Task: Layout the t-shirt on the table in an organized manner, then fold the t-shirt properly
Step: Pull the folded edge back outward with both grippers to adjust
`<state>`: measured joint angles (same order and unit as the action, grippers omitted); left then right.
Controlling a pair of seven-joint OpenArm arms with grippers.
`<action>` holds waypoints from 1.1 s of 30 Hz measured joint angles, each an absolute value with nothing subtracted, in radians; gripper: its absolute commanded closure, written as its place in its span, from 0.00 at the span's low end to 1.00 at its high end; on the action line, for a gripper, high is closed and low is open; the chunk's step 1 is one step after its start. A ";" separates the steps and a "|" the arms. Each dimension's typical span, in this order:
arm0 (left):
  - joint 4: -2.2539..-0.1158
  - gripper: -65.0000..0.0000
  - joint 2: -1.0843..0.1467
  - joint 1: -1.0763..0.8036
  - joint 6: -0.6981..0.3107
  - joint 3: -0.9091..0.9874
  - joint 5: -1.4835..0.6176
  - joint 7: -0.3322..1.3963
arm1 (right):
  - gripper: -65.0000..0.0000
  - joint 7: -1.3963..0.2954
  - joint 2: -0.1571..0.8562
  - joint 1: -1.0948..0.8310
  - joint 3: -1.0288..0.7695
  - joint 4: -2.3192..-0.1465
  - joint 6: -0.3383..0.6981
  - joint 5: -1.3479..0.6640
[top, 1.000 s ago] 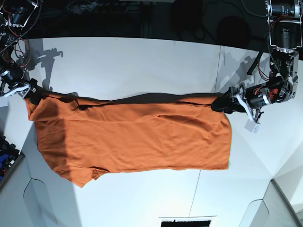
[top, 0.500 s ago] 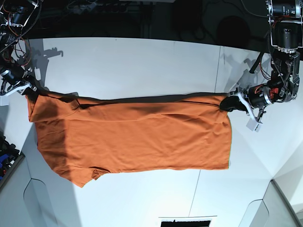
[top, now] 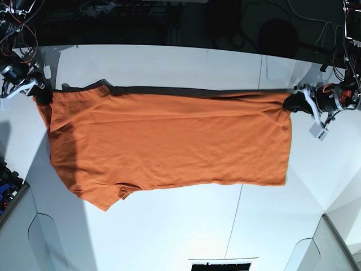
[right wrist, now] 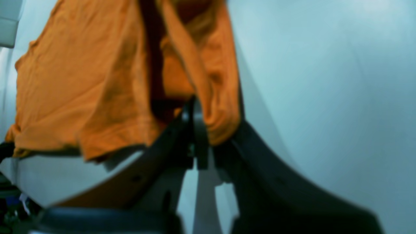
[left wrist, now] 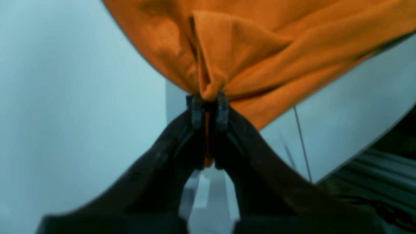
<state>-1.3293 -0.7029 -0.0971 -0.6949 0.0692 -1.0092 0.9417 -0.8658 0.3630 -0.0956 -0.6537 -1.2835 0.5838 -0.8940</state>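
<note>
The orange t-shirt [top: 169,141] is stretched wide across the white table [top: 169,68], its far edge pulled into a straight taut line between my two grippers. My left gripper [top: 294,103] is at the right of the base view, shut on the shirt's far right corner. In the left wrist view the left gripper [left wrist: 208,104] pinches a bunched fold of t-shirt [left wrist: 260,52]. My right gripper [top: 39,93], at the left of the base view, is shut on the far left corner. In the right wrist view the right gripper [right wrist: 200,130] clamps the t-shirt [right wrist: 81,91].
A thin dark seam [top: 234,214] runs across the table. Beyond the table's far edge is a dark zone with cables [top: 141,17]. Blue items [top: 5,183] sit off the left edge. A dark object [top: 223,264] lies at the near edge.
Both grippers have closed on the shirt's far corners and moved apart and toward the far side. The shirt's far edge has been drawn straighter and the cloth has shifted away with them.
</note>
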 measured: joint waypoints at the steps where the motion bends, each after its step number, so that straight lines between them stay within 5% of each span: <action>1: -1.344 1.00 -0.706 -0.115 -0.696 0.069 -1.011 0.942 | 1.00 -0.867 0.363 -0.109 -0.654 -1.293 0.584 -0.896; 33: -1.450 1.00 -0.748 -0.227 -0.696 0.070 -0.988 0.942 | 1.00 -0.862 0.366 -0.294 -0.654 -1.431 0.584 -0.913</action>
